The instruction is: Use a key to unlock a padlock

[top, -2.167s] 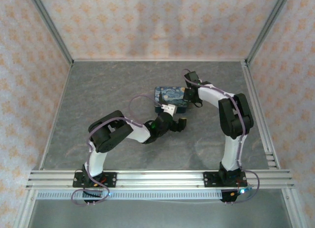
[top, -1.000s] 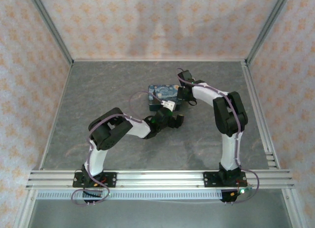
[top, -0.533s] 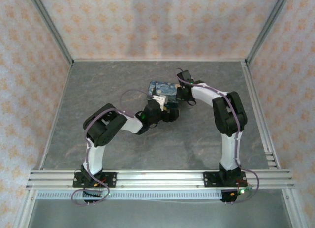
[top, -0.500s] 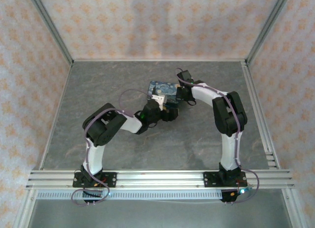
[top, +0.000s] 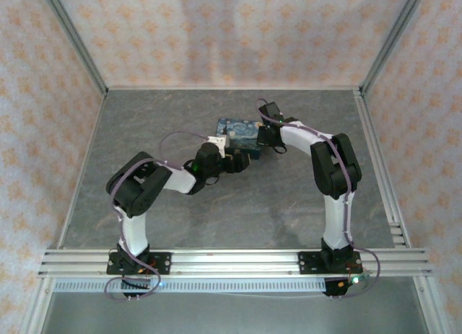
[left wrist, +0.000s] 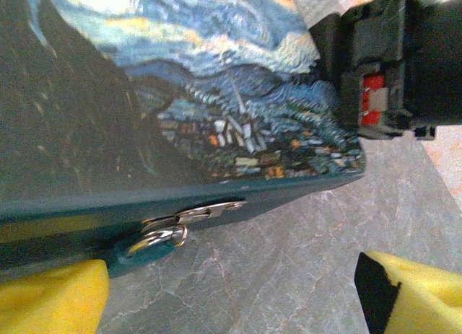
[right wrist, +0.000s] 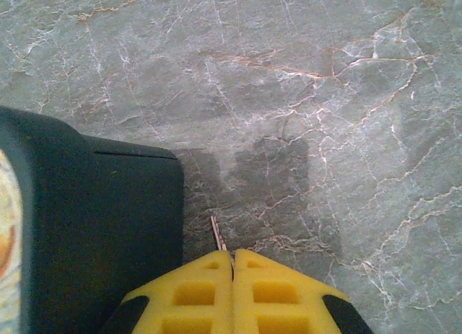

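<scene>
Top view: we see left pincer and right pincer both at the dark-blue box printed with yellow swirls.
Left wrist: jaws gape wide, holding nothing. The tiny teal-and-silver metal padlock hangs off the box edge just ahead, nearer one yellow fingertip.
Right wrist: jaws clamped together on the thin pinkish-tan key, box just beside.

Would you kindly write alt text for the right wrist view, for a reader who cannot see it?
The right gripper, yellow-tipped and shut, pinches a thin key whose tip pokes out ahead. A dark-blue box sits at the left of the frame on the grey marbled table.
</scene>
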You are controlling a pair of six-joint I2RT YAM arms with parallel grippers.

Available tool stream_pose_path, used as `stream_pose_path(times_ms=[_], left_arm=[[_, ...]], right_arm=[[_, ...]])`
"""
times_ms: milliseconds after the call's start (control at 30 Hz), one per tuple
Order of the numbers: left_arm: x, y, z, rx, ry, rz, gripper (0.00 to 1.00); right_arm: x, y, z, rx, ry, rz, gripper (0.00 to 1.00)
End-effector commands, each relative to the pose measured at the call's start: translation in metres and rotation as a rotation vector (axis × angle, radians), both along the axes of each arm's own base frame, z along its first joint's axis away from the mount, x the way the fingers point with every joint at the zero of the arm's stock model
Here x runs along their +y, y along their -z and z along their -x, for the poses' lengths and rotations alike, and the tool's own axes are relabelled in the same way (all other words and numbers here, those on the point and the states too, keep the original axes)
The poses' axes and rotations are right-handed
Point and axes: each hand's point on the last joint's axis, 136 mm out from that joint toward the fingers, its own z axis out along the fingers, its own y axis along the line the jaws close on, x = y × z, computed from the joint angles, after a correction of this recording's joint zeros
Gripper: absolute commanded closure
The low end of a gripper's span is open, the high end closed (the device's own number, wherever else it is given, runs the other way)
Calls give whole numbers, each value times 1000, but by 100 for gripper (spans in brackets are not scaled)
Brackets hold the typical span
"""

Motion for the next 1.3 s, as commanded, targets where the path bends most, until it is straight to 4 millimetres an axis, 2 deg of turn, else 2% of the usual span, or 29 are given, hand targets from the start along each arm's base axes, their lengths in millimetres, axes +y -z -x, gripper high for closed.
stream_pose_path(times_ms=[0, 67, 100, 333, 500, 667, 867, 967, 1033, 1267], left_arm=[[1, -5, -1, -16, 17, -39, 10], [-4, -3, -6, -13, 27, -27, 9], [-5, 4, -9, -3, 23, -33, 9], [0, 19, -18, -4, -4, -141, 9], [-16, 28, -15, 11, 35, -139, 10], [-32, 16, -20, -42, 91, -92, 10], [-56, -4, -20, -77, 194, -16, 16], [-57, -8, -20, -82, 204, -8, 17], [-57, -9, -19, -83, 207, -2, 21], [-47, -8, -27, -81, 133, 35, 23]], right_arm=[[-1, 13, 2, 27, -3, 35, 100], [0, 13, 1, 26, 0, 31, 100], [1, 12, 0, 24, 0, 27, 100], [1, 14, 2, 26, -5, 32, 100], [4, 17, 2, 34, -11, 28, 100], [4, 18, 3, 34, -18, 30, 100], [3, 19, 3, 33, -14, 37, 100], [3, 21, 4, 36, -14, 35, 100], [3, 20, 2, 33, -13, 32, 100], [3, 22, 3, 38, -11, 33, 100]])
